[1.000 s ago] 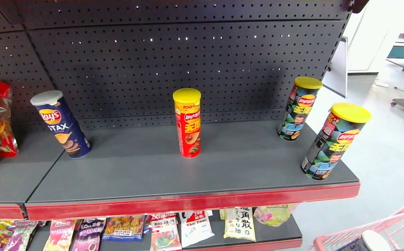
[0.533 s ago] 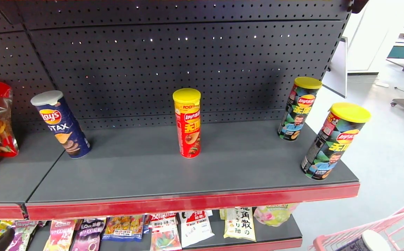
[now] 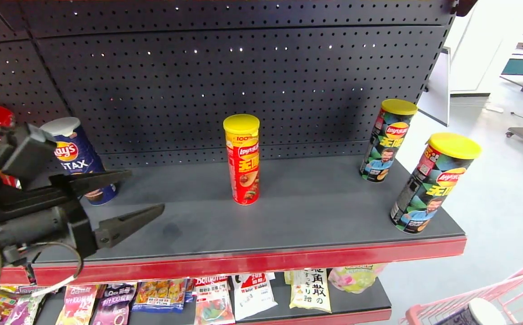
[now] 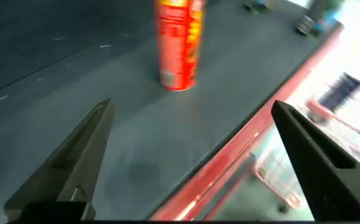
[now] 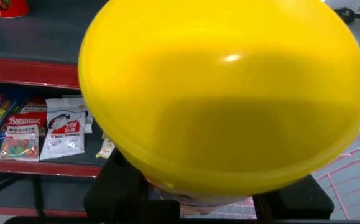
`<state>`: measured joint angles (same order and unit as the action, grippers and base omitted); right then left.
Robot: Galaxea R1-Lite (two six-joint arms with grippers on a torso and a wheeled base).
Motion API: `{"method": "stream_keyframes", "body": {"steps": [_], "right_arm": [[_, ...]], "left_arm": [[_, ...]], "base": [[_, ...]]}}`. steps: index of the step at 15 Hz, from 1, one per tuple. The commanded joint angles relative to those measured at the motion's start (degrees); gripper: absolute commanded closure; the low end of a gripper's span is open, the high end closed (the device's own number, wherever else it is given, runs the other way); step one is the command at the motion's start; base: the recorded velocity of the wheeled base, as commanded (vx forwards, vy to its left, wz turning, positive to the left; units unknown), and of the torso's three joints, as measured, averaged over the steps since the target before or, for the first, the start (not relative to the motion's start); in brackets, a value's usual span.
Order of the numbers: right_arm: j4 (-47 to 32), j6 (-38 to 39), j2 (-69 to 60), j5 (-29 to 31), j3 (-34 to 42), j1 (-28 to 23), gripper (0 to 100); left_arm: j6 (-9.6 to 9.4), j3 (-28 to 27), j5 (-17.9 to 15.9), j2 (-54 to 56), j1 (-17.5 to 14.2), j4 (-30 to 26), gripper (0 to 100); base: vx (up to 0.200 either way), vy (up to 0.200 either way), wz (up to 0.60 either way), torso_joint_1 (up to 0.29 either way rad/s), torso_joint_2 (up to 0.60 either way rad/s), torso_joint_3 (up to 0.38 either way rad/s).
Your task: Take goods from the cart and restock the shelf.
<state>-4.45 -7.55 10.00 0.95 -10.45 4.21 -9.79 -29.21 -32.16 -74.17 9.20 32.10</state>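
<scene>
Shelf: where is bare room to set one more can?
Widest bare patch: between the red can and the rear dark can. Between the blue can and the red can is bare too, but the open left claw hangs over it.

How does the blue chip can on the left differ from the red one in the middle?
The blue can has a pale grey lid; the red can a yellow one. The open left hand partly covers the blue can; the red can stands in full view. Both stand on the same shelf.
</scene>
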Motion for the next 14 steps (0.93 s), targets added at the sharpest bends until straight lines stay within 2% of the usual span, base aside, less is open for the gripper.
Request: {"method": "stream_keyframes", "body": {"steps": [1,4,6,8,10,14], "right_arm": [[-0.03,-0.01,0.99,0.02,-0.19,0.01,100],[0.06,-0.01,1.78,0.02,-0.45,-0.07,100],[0.06,-0.01,1.69,0.1,-0.36,-0.16,100],[0.06,-0.01,1.52,0.1,-0.45,-0.34,100],[0.06,0.25,1.25,0.19,-0.45,-0.43,100],[-0.03,0.51,1.25,0.63,-0.71,-0.43,100]], "left_arm": [[-2.87,-3.75,-2.38,-14.07,0.99,4.46,0],[-2.96,-7.88,-2.82,-22.42,3.28,13.43,0],[-2.52,-11.05,-1.94,-26.03,5.65,15.71,0],[-2.52,-16.58,0.43,-29.72,7.23,15.89,0],[-2.52,-20.63,1.31,-32.18,7.93,15.8,0],[-2.16,-24.84,3.15,-34.73,8.81,15.89,0]], "base": [[0.0,0.0,0.0,0.0,0.0,0.0],[0.0,0.0,0.0,0.0,0.0,0.0],[0.0,0.0,0.0,0.0,0.0,0.0],[0.0,0.0,0.0,0.0,0.0,0.0],[0.0,0.0,0.0,0.0,0.0,0.0],[0.0,0.0,0.0,0.0,0.0,0.0]]}}
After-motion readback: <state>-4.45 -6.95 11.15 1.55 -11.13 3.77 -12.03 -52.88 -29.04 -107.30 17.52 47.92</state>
